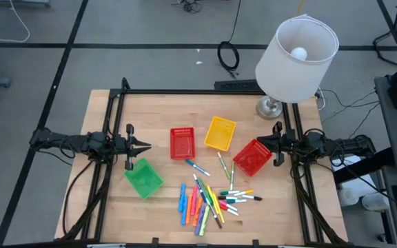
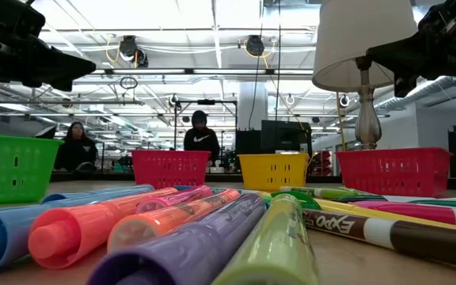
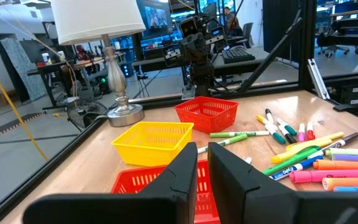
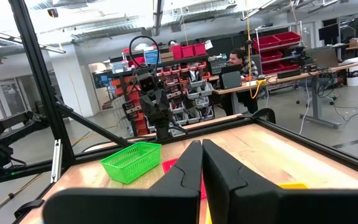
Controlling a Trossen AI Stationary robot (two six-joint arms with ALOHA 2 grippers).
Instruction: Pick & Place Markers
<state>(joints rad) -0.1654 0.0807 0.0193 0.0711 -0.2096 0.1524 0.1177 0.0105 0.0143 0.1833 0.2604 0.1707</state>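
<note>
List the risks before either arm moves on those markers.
1. The markers lie touching and overlapping in one pile, so a tool closing on one may drag or roll neighbours.
2. The lamp stands near the right tool; a wide swing could hit it.
3. The left tool sits near the green basket and could nudge it.

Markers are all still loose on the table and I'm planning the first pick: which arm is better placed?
Neither clearly. The markers lie about midway between both waiting arms. The left end effector and right end effector both hover shut, level with the baskets. The pile spreads slightly rightward, so the right has a marginal edge.
</note>
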